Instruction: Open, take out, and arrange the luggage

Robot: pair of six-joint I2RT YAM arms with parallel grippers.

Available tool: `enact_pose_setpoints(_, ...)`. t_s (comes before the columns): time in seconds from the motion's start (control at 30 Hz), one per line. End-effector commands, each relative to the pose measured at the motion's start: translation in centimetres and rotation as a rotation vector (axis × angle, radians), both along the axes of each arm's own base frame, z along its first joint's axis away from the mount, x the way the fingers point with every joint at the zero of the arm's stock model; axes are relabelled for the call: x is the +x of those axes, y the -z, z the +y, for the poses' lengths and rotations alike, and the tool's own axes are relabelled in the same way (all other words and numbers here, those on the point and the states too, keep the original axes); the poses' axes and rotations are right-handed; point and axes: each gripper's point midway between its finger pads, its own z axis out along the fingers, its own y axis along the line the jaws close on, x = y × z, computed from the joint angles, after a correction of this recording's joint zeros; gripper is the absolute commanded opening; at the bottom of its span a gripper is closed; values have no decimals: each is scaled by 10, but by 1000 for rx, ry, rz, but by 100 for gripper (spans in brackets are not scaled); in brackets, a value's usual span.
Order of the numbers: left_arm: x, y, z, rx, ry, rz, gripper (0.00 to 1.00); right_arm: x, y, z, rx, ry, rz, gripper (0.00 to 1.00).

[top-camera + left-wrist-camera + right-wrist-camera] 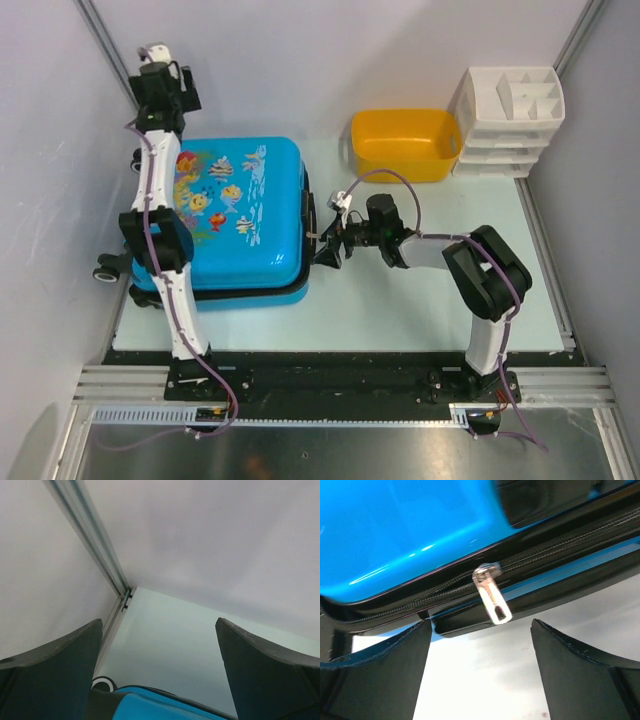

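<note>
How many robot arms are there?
2. The left arm stretches over the blue suitcase toward the far left corner. The right arm bends in toward the suitcase's right side, its open gripper near the zipper pull. Neither is hidden.

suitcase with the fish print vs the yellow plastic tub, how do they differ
The bright-blue hard-shell suitcase with fish print is far larger than the yellow plastic tub. The suitcase lies flat with its shell closed; the tub is open-topped, showing only its yellow inside. The suitcase is printed and has black wheels; the tub is plain. Both rest on the table.
</note>
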Motion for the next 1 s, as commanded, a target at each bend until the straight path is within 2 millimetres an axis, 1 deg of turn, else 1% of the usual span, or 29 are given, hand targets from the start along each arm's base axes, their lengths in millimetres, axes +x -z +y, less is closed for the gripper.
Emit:
enact_pose_setpoints(0.0, 24, 13, -37, 180, 85, 21, 99, -25, -16, -3, 12, -68, 38, 87)
enact_pose_setpoints(0.07, 30, 33, -70, 269, 156, 74, 98, -21, -16, -14, -4, -38, 62, 88)
enact_pose_setpoints(0.1, 30, 40, -78, 293, 172, 92, 97, -20, -23, -17, -1, -31, 58, 90)
enact_pose_setpoints(0.13, 29, 45, -88, 313, 199, 109, 96, -19, -21, -24, -18, -17, 71, 92)
enact_pose_setpoints(0.17, 27, 64, -110, 369, 261, 159, 95, -13, -20, -33, -27, 5, 71, 94)
enact_pose_setpoints(0.2, 25, 71, -119, 403, 278, 180, 95, -10, -27, -39, -26, 17, 55, 96)
enact_pose_setpoints(0.23, 23, 78, -138, 474, 322, 209, 93, -8, -26, -45, -38, 31, 59, 96)
enact_pose_setpoints(0.27, 19, 97, -145, 514, 353, 260, 92, -5, -27, -50, -40, 44, 57, 97)
enact_pose_setpoints(0.3, 15, 106, -154, 552, 388, 287, 90, 2, -32, -59, -37, 69, 49, 97)
enact_pose_setpoints(0.33, 10, 113, -171, 623, 447, 316, 86, 5, -33, -63, -39, 81, 43, 97)
enact_pose_setpoints(0.37, -2, 132, -180, 649, 498, 364, 84, 9, -36, -67, -37, 95, 32, 97)
enact_pose_setpoints(0.4, -9, 137, -189, 664, 536, 377, 83, 15, -39, -75, -34, 114, 24, 97)
enact_pose_setpoints(0.43, -18, 145, -204, 681, 589, 392, 80, 18, -45, -78, -28, 125, 3, 98)
enact_pose_setpoints(0.47, -35, 173, -211, 681, 647, 451, 79, 22, -48, -81, -26, 138, -9, 98)
enact_pose_setpoints(0.5, -47, 164, -226, 668, 708, 423, 78, 25, -50, -85, -25, 153, -17, 98)
enact_pose_setpoints(0.53, -59, 170, -244, 675, 768, 426, 75, 30, -54, -92, -20, 175, -27, 99)
enact_pose_setpoints(0.57, -80, 194, -252, 674, 825, 478, 73, 32, -56, -94, -20, 179, -31, 99)
enact_pose_setpoints(0.6, -93, 189, -262, 675, 859, 466, 72, 33, -57, -98, -20, 186, -36, 99)
enact_pose_setpoints(0.63, -109, 194, -282, 690, 918, 470, 69, 36, -57, -103, -27, 199, -37, 99)
enact_pose_setpoints(0.67, -130, 216, -286, 691, 961, 523, 69, 37, -57, -105, -31, 202, -46, 99)
enact_pose_setpoints(0.7, -143, 211, -293, 693, 985, 514, 67, 38, -58, -107, -34, 209, -47, 99)
enact_pose_setpoints(0.73, -159, 214, -311, 681, 1039, 511, 65, 40, -60, -110, -35, 216, -55, 99)
enact_pose_setpoints(0.77, -175, 226, -313, 670, 1068, 542, 65, 41, -61, -114, -36, 225, -57, 99)
enact_pose_setpoints(0.8, -182, 221, -319, 655, 1080, 528, 64, 41, -61, -116, -40, 227, -57, 99)
enact_pose_setpoints(0.83, -188, 204, -327, 603, 1090, 488, 66, 40, -62, -117, -42, 225, -55, 99)
enact_pose_setpoints(0.87, -189, 188, -334, 568, 1103, 456, 68, 39, -61, -119, -48, 226, -53, 99)
enact_pose_setpoints(0.9, -186, 171, -334, 551, 1082, 425, 71, 36, -61, -120, -58, 222, -49, 99)
enact_pose_setpoints(0.93, -181, 143, -329, 523, 1033, 376, 72, 34, -59, -121, -62, 219, -38, 99)
enact_pose_setpoints(0.97, -171, 106, -328, 502, 997, 296, 73, 31, -60, -121, -64, 214, -32, 99)
